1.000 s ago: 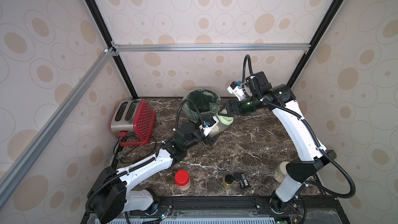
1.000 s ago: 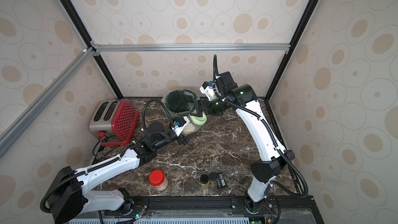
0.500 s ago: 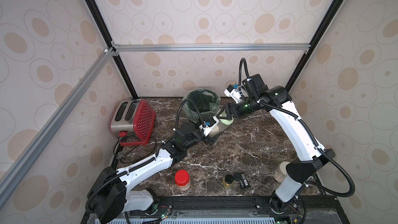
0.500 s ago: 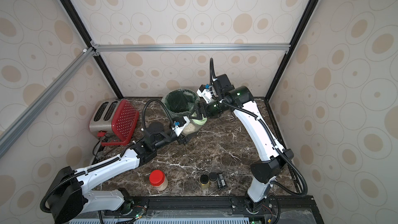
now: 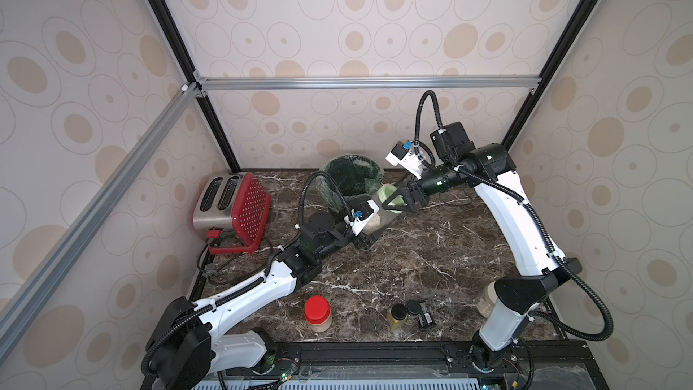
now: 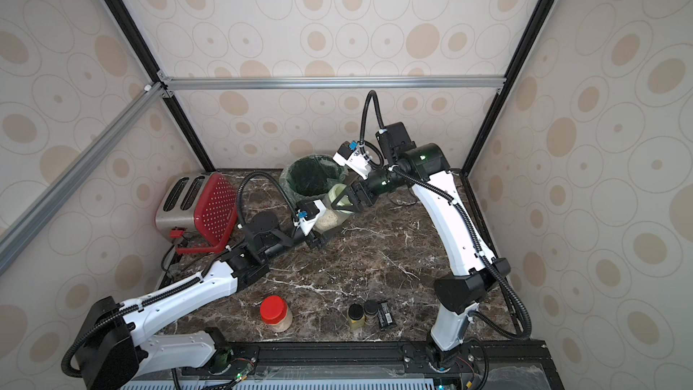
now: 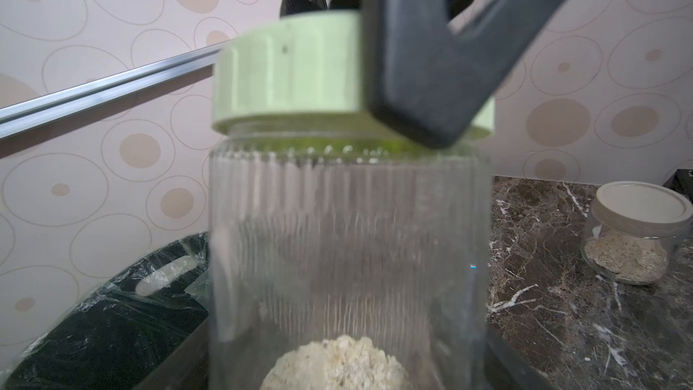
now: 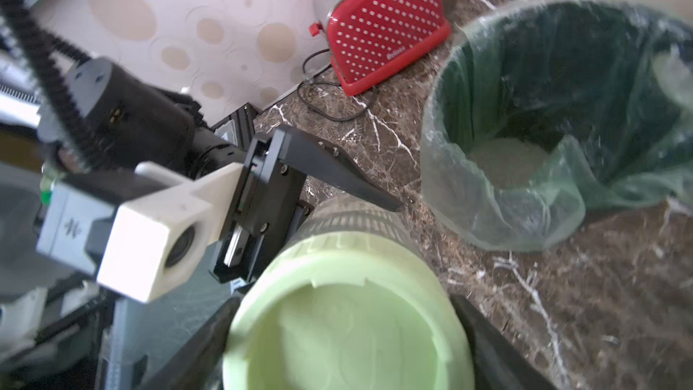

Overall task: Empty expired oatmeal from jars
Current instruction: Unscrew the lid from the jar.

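A clear ribbed jar [image 5: 377,217] [image 6: 330,219] [image 7: 348,256] leans toward the bin, held off the counter with my left gripper [image 5: 365,234] [image 6: 318,236] shut on its lower body. A little pale oatmeal [image 7: 337,365] lies at its base. My right gripper [image 5: 397,200] [image 6: 345,202] [image 8: 345,339] is shut on its pale green lid [image 5: 387,193] [image 7: 292,76] [image 8: 345,332], one dark finger on each side. The red-lidded jar [image 5: 317,313] [image 6: 275,313] stands near the front edge. The beige-lidded jar [image 5: 486,298] [image 7: 637,234] stands by the right arm's base.
The green-lined bin [image 5: 330,172] [image 6: 288,181] [image 8: 442,114] stands just behind the held jar, with pale grains [image 8: 506,163] at its bottom. The red toaster [image 5: 232,208] [image 8: 382,24] and its cord sit at the back left. Two small black-capped bottles [image 5: 398,317] stand at the front.
The right gripper has turned and risen slightly at the green lid and its jaws have closed on it. The left arm and the jar have moved up slightly.
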`<state>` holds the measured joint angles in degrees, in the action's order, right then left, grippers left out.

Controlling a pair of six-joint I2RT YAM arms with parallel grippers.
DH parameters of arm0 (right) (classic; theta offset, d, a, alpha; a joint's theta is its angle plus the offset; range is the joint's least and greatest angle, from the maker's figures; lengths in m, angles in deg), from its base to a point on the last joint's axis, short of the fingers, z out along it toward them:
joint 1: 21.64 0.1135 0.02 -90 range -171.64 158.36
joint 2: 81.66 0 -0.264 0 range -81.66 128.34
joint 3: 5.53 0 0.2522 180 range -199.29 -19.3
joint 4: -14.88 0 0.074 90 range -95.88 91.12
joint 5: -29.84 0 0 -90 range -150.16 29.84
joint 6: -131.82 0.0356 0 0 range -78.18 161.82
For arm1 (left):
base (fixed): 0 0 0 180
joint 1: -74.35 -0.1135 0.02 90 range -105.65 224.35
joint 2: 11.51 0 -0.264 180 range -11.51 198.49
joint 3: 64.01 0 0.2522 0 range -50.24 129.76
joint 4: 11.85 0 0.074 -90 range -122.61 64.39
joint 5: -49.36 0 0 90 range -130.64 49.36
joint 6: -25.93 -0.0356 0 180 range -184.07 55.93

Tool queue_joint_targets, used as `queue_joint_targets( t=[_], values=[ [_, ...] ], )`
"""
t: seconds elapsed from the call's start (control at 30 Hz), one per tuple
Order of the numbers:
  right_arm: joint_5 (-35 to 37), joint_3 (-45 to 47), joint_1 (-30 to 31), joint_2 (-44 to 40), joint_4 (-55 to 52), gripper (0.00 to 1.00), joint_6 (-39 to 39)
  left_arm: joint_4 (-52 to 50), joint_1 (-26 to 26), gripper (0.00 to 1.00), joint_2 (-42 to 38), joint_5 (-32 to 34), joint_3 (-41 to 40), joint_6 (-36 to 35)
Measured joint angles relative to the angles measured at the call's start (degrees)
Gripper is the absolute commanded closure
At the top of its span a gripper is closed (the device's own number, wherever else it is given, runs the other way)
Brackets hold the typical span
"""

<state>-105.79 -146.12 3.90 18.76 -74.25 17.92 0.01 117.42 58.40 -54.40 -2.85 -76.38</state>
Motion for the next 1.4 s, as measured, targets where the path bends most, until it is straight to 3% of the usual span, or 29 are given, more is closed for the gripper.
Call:
queue_joint_targets(
  t=[0.13, 0.3, 0.93, 1.07, 1.17, 1.4],
  values=[
    [-2.1, -0.9, -0.2, 0.0, -2.4, 0.47, -11.0, -0.8, 0.2, 1.00, -1.0, -0.6, 0.0, -0.5],
    [-3.6, -1.2, -0.7, 0.0, -3.9, 0.45, -18.6, -0.9, 0.3, 1.00, -1.1, -1.3, 0.0, -0.8],
    [-6.0, -8.9, -0.8, 3.6, -9.0, 0.40, -29.7, -1.3, 0.4, 1.00, -1.9, -0.9, 0.9, -1.5],
    [-6.1, -10.1, -0.9, 4.3, -11.1, 0.25, -33.6, -1.6, 0.4, 1.00, -1.9, -1.6, 1.0, -1.4],
    [-6.7, -9.9, -0.9, 4.3, -11.4, 0.00, -35.2, -1.8, 0.4, 1.00, -1.9, -2.2, 1.1, -1.3],
    [-8.1, -8.7, -1.1, 4.1, -9.4, 0.01, -35.2, -4.3, -0.3, 1.00, -1.7, -2.2, 1.2, -0.3]
  ],
)
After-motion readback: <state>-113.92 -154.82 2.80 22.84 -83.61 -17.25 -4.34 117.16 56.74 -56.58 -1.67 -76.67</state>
